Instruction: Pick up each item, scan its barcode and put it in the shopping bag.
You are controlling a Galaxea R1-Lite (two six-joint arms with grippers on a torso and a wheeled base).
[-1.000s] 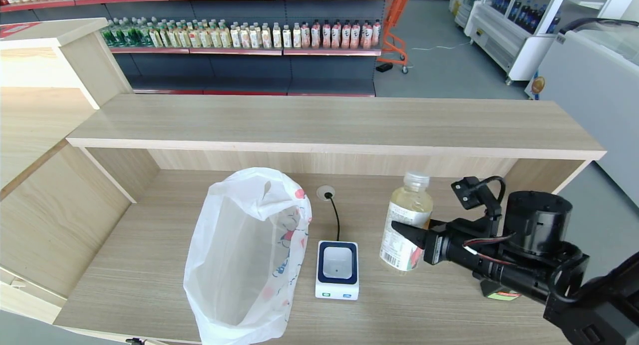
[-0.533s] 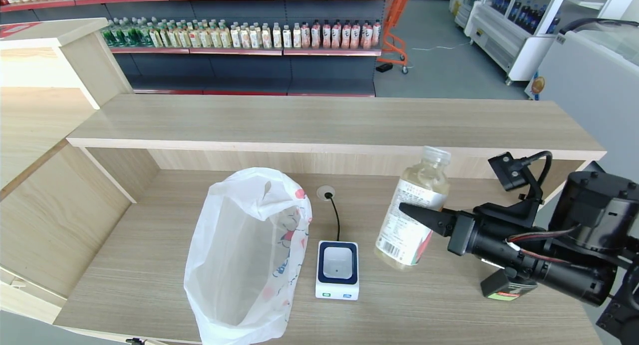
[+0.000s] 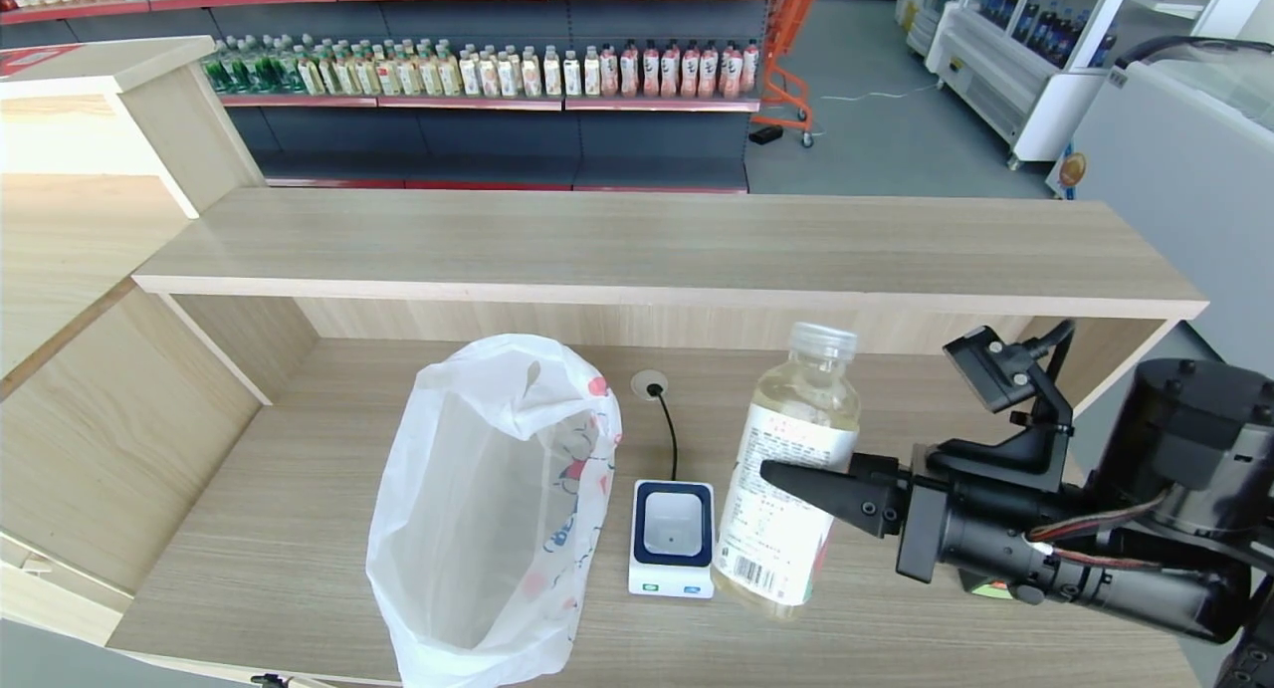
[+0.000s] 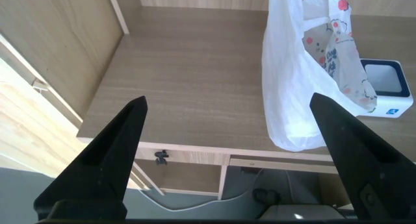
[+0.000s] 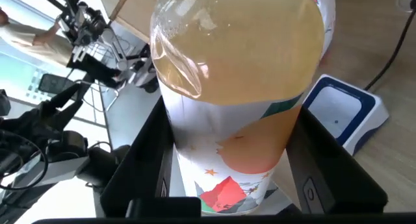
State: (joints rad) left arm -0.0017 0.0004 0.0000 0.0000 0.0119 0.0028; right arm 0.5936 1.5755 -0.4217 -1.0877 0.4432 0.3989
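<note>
The bottle of pale yellow drink, clear cap on top, leans a little, pinched round its label by the jaws of the right gripper. It hangs just to the right of the scanner; I cannot tell whether its base touches the table. 1 barcode shows low on the label. The scanner's black cable runs back to a hole in the table. Left of the scanner stands the white shopping bag, mouth open. The left gripper hovers off the table's near-left edge, jaws spread wide with nothing between them.
</note>
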